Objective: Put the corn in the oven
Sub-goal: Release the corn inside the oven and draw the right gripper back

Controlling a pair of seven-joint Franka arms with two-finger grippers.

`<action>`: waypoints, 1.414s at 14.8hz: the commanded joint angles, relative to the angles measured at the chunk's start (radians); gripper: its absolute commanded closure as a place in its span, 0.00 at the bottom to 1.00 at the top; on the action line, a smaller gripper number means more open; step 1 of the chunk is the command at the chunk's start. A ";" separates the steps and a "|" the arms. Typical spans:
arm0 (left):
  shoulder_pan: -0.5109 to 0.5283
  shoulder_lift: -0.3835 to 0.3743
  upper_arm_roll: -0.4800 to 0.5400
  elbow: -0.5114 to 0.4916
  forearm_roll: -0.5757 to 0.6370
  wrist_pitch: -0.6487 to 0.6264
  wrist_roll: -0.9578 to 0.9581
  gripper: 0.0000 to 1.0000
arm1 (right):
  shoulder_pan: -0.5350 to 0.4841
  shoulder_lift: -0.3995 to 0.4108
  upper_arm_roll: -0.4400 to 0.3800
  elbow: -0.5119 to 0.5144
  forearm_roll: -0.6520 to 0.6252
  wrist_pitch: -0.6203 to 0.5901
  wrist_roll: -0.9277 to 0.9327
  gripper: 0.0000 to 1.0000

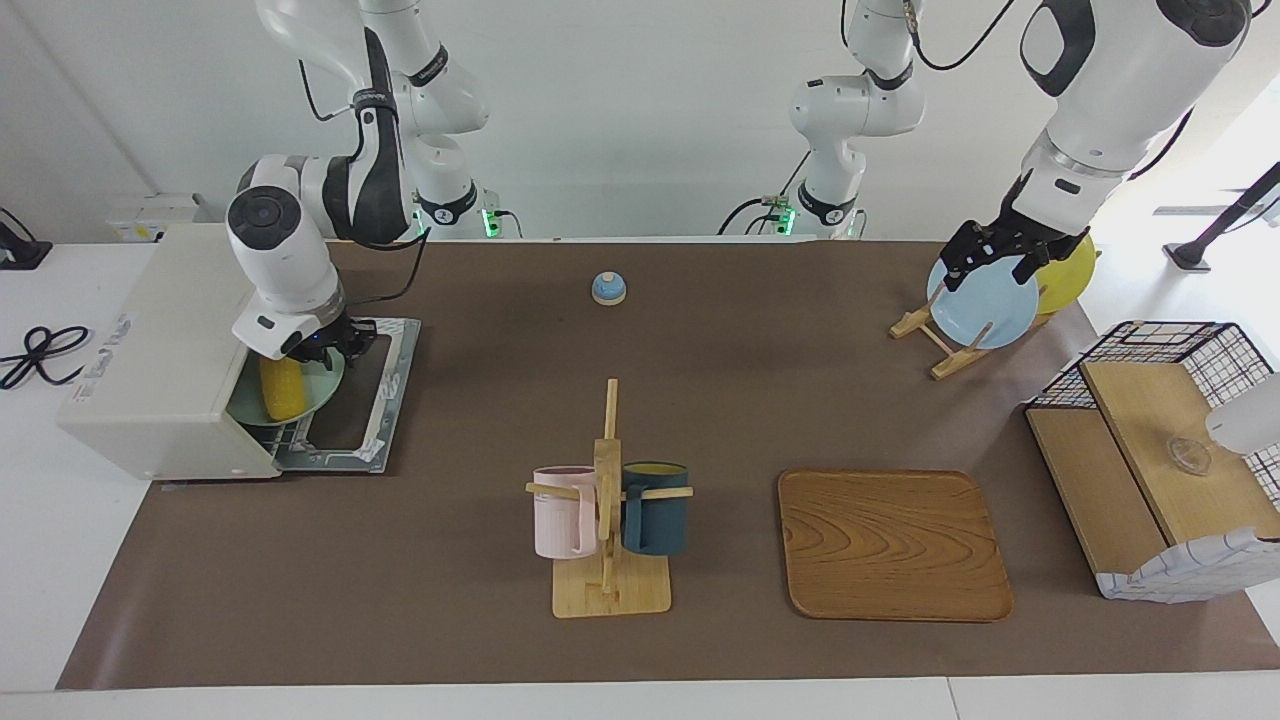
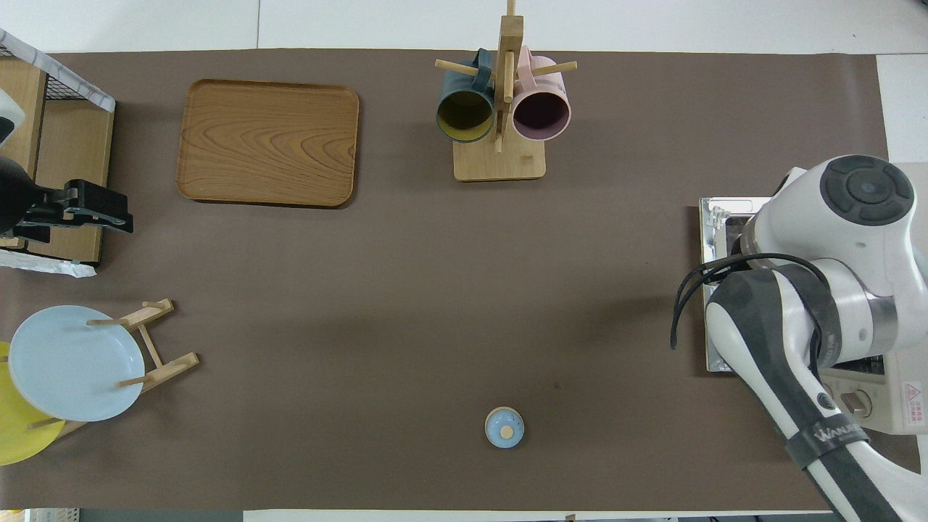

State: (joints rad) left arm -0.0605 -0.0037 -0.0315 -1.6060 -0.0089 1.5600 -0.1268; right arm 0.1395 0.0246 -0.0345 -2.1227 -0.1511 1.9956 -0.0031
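The yellow corn [image 1: 283, 390] lies on a pale green plate [image 1: 322, 385] in the mouth of the off-white oven [image 1: 160, 350], whose glass door [image 1: 352, 400] is folded down flat on the table. My right gripper [image 1: 328, 346] hangs just above the plate's edge, over the open door, apart from the corn. In the overhead view my right arm hides the corn and the plate, and only the door [image 2: 714, 290] and a corner of the oven [image 2: 899, 395] show. My left gripper [image 1: 990, 262] waits open near the wooden shelf.
A plate rack [image 1: 940, 340] holds the blue plate and a yellow plate [image 1: 1070, 275] on the left arm's side. A mug stand [image 1: 608, 520], a wooden tray [image 1: 890, 545], a small blue bell [image 1: 608, 288] and a wire-framed wooden shelf [image 1: 1150, 450] stand on the brown mat.
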 commanded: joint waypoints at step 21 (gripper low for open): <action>0.010 -0.015 -0.002 -0.009 -0.013 0.003 0.006 0.00 | -0.064 -0.025 -0.004 -0.150 -0.162 0.148 0.026 1.00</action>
State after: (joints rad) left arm -0.0605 -0.0037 -0.0315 -1.6060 -0.0089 1.5600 -0.1268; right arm 0.1108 0.0200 -0.0190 -2.3655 -0.2058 2.2427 0.0282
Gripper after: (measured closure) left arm 0.000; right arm 0.991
